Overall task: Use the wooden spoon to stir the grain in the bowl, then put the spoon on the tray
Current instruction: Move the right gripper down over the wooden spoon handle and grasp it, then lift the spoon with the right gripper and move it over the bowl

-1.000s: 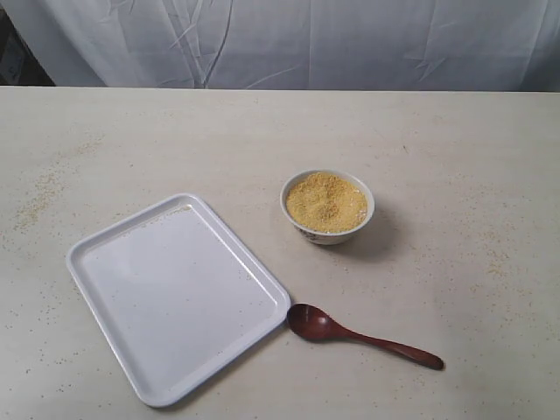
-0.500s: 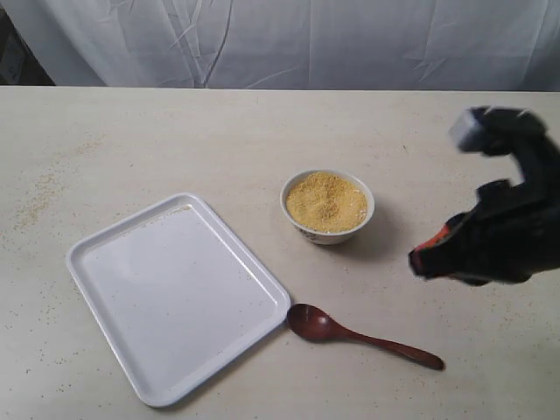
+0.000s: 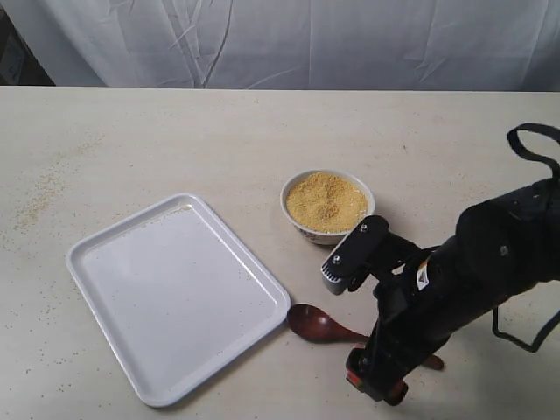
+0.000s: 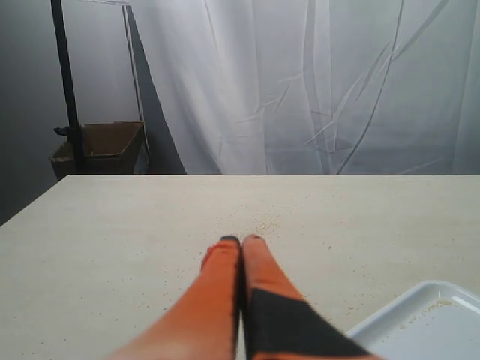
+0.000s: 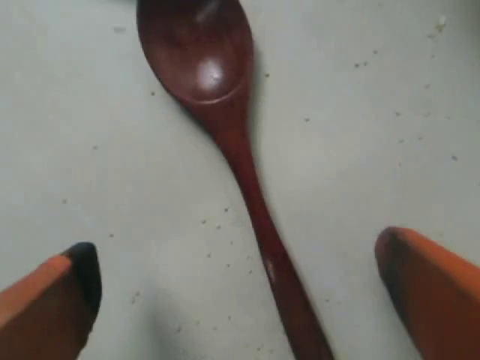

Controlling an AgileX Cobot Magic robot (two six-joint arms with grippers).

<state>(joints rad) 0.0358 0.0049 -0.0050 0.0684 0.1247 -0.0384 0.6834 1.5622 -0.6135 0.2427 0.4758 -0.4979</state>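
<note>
The dark reddish-brown wooden spoon (image 3: 318, 325) lies flat on the table just right of the tray (image 3: 105, 254), its handle hidden under my right arm. In the right wrist view the spoon (image 5: 225, 127) runs between my wide-open fingers, and my right gripper (image 5: 240, 262) straddles the handle without touching it. In the exterior view the right gripper (image 3: 378, 381) hangs low over the handle. The white bowl (image 3: 306, 229) holds a mound of yellow grain (image 3: 326, 201) and stands behind the spoon. My left gripper (image 4: 241, 241) is shut and empty, over bare table beside a tray corner (image 4: 427, 315).
Loose grains speckle the table at the far left (image 3: 39, 197) and around the spoon. A white curtain (image 3: 289, 39) hangs behind the table's far edge. A cardboard box (image 4: 101, 146) stands beyond the table in the left wrist view.
My right arm has swung in from the right edge and dropped down over the spoon's handle. Spoon, bowl and tray have not moved.
</note>
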